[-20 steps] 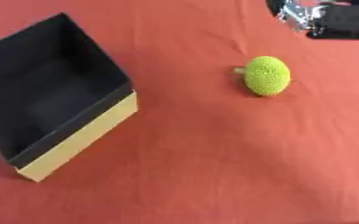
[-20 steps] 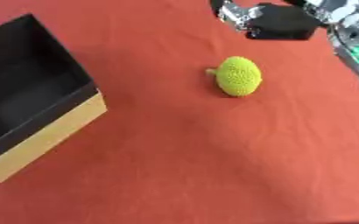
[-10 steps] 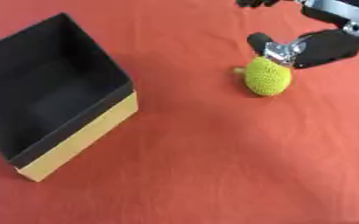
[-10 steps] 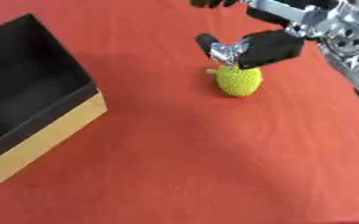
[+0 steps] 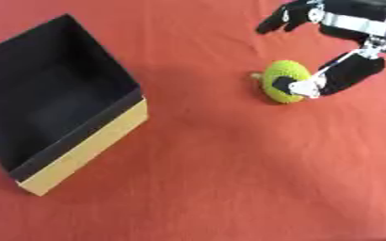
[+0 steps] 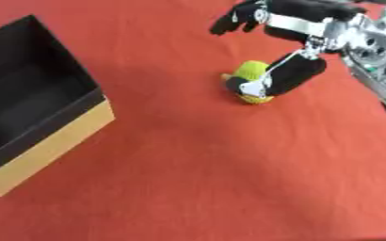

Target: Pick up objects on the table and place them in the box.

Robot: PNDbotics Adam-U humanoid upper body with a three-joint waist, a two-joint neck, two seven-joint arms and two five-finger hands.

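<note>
A yellow-green knitted ball (image 5: 282,70) lies on the red cloth, right of centre. My right hand (image 5: 354,29) comes in from the upper right and hangs over the ball. Its thumb (image 5: 347,75) lies against the ball's near right side, and its fingers (image 5: 280,19) bend downward above the ball's far side, apart from it. The hand is open. The black box (image 5: 89,147) with a tan outer wall stands open at the left, and I see nothing in it. My left hand shows in neither view.
Red cloth (image 5: 229,183) covers the whole table. My right arm's silver joints (image 6: 376,47) fill the right eye view's upper right edge. A broad strip of bare cloth lies between the ball and the box.
My right hand has come down from the upper right corner to the ball, and its thumb now rests against the ball's side. The ball and box have stayed put.
</note>
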